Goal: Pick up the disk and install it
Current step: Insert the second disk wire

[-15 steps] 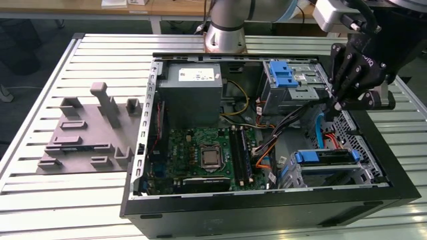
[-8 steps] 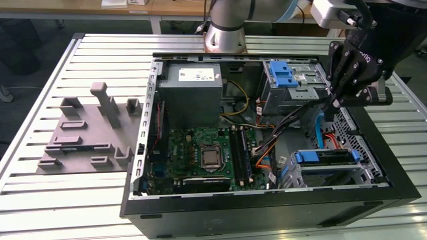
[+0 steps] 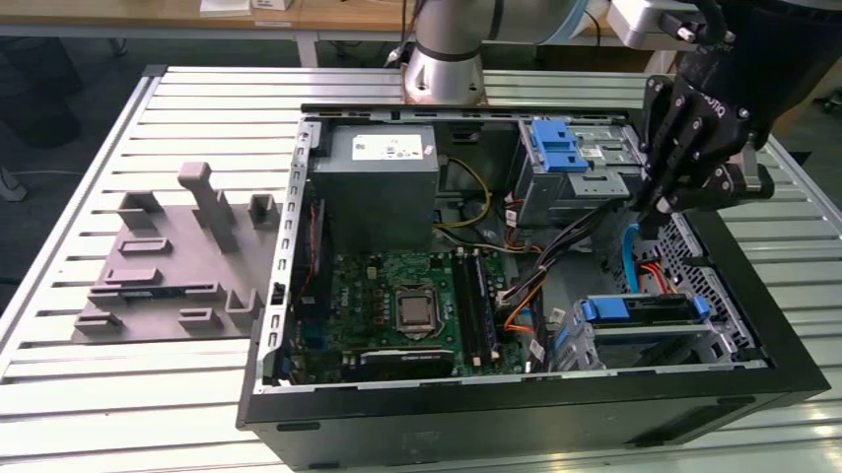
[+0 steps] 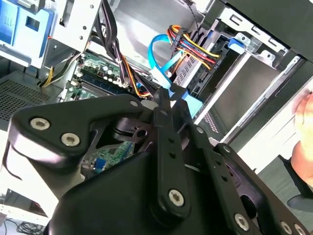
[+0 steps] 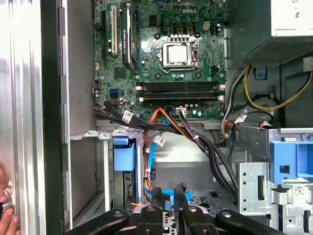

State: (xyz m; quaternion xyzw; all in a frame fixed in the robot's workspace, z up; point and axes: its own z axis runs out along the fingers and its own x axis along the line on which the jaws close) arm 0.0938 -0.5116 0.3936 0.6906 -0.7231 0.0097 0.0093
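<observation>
Silver-bodied and blue-railed, the disk [image 3: 652, 313] stands on edge in the lower bay at the corner of the open computer case [image 3: 526, 419] nearest the exterior view's right. Its long axis runs across that view, with a blue end tab facing the motherboard [image 3: 408, 305]. Bay metal covers its far edge and underside, and its label cannot be made out. The black gripper [image 3: 658, 205] hangs over the case's right-hand wall, above and beyond the disk and apart from it, pointing down into the case. It is part open; whether it has hold of anything, cannot be told: in the first wrist view a blue shape sits right at its tip [image 5: 167, 191] and cannot be identified. A blue data cable [image 3: 629, 258] and a bundle of orange and black wires [image 3: 526, 296] hang between gripper and bay. Further back stand the grey power supply [image 3: 382, 182] and the upper drive cage [image 3: 566, 158] with its blue latch. A grey moulded fixture [image 3: 172, 256] rests on the slatted table [image 3: 79, 394]. A person's hand [image 5: 6, 220] shows, cut off, at the case's outer wall.
</observation>
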